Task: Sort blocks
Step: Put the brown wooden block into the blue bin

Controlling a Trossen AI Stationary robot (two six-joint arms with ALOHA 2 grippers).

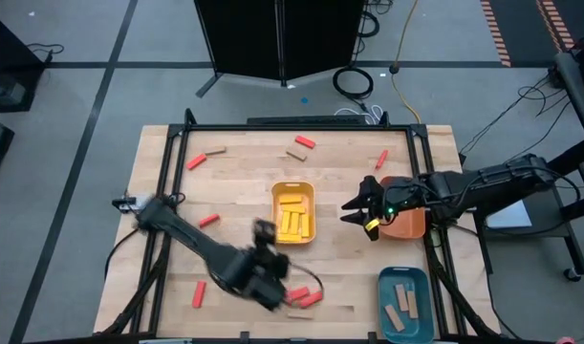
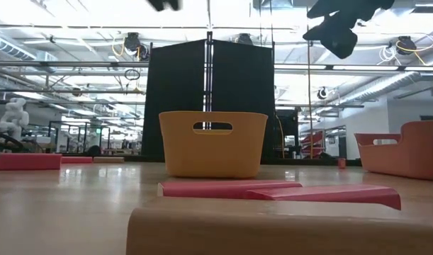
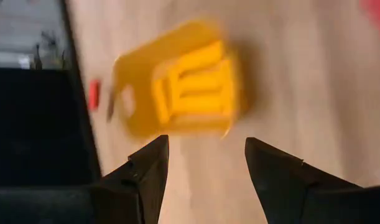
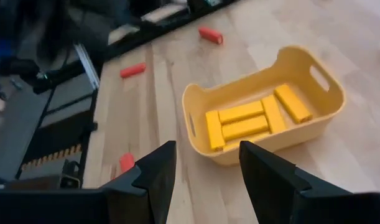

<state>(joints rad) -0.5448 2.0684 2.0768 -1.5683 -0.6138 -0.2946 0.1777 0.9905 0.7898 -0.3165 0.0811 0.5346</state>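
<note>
Sorting status, blocks first: yellow blocks point(image 1: 292, 219) lie flat inside the yellow tray point(image 1: 276, 199) at table centre, you see about five in the right wrist view point(image 4: 242, 121). Tan blocks point(image 1: 402, 304) sit in the teal tray point(image 1: 385, 280) at the near right corner. Red blocks lie loose on the wood: a small cluster point(image 1: 304, 297) at the near edge just beside the left gripper, one point(image 1: 198, 295) near the front left, one point(image 1: 208, 221) left of the yellow tray, one point(image 1: 195, 161) toward the far left, one point(image 1: 304, 142) at the far middle and one point(image 1: 381, 158) at the far right. Loose tan blocks: one point(image 1: 215, 151) beside the far-left red, one point(image 1: 295, 153) just beside the far-middle red. Low view shows a tan block point(image 2: 273, 230) closest to the lens with two red ones point(image 2: 287, 191) behind it, yellow tray beyond.

Your left gripper point(image 1: 270, 283) sits at the near edge, blurred, fingers point(image 3: 143, 171) spread apart with nothing between them, yellow tray ahead of it. Your right gripper point(image 1: 360, 209) hangs between the yellow tray and the orange tray point(image 1: 412, 226), its wrist over the orange one; fingers point(image 4: 153, 174) parted, empty, pointing at the yellow tray.
</note>
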